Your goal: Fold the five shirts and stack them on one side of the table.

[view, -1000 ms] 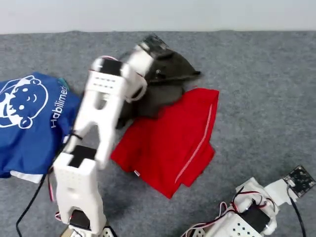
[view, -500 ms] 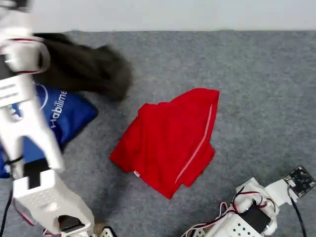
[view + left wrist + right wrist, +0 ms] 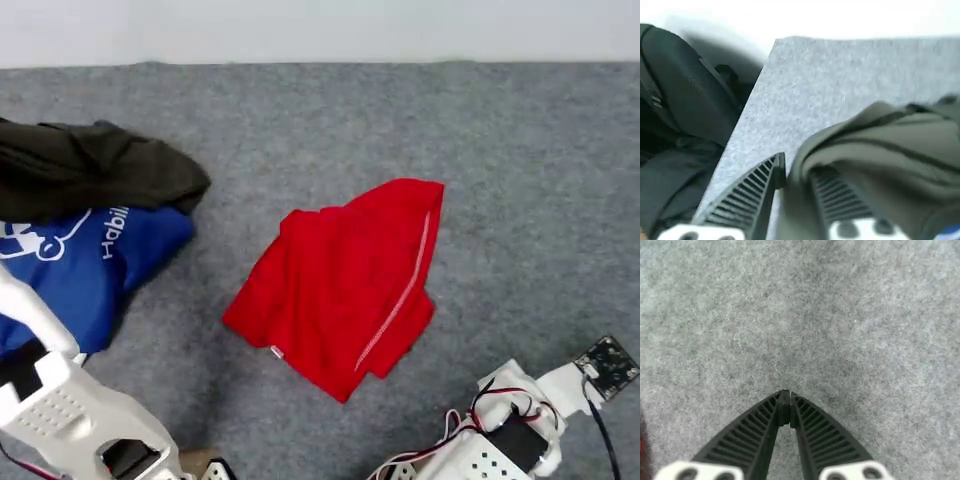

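A dark olive shirt lies bunched at the far left of the table, resting on the back part of a blue printed shirt. In the left wrist view my left gripper is opening at a fold of the dark shirt, close to the table's left edge. A red shirt lies loosely folded in the middle of the table. My right gripper is shut with nothing in it, over bare grey felt near the front right, where its arm sits.
The grey felt table has free room at the back and the right. The left arm's white base stands at the front left corner. Past the table's left edge stands a black backpack.
The left arm has swung from the middle to the far left, carrying the dark shirt from beside the red shirt onto the blue one. The right arm has kept still.
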### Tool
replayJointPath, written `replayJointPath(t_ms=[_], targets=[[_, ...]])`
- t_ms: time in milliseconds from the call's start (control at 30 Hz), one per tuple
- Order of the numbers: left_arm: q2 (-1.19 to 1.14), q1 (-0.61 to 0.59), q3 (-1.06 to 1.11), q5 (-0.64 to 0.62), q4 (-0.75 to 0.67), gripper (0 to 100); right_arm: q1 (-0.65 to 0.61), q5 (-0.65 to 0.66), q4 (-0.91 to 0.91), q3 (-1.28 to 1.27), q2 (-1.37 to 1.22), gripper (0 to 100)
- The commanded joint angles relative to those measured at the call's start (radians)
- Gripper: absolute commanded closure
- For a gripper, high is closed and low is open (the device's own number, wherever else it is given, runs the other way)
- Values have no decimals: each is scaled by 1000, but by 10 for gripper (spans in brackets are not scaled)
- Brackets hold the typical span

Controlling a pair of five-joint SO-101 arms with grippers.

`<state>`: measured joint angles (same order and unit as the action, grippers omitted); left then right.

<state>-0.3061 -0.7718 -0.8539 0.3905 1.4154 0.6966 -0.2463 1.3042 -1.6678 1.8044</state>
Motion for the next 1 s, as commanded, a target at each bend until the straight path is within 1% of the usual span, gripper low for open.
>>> replayJointPath(t_ms=[0, 67, 200, 267, 333, 433, 600, 700, 833, 967], targets=[[35, -5, -58, 43, 95, 752, 15, -9, 4, -15, 7, 986], [63, -6, -58, 43, 126, 695, 15, -9, 4, -15, 7, 986], [152, 2, -54, 41, 132, 691, 15, -9, 4, -15, 7, 986], [198, 34, -48, 41, 149, 691, 15, -9, 4, -15, 7, 986], [235, 84, -48, 46, 219, 691, 15, -9, 4, -15, 7, 986], [262, 219, -44, 46, 348, 691, 15, -9, 4, -15, 7, 986], [272, 431, 111, 41, 339, 691, 15, -9, 4, -15, 7, 986], [273, 529, 220, 46, 341, 691, 15, -9, 4, -15, 7, 986], [281, 606, 340, 46, 341, 691, 15, -9, 4, -15, 7, 986], [384, 651, 487, 46, 341, 691, 15, -9, 4, -15, 7, 986]])
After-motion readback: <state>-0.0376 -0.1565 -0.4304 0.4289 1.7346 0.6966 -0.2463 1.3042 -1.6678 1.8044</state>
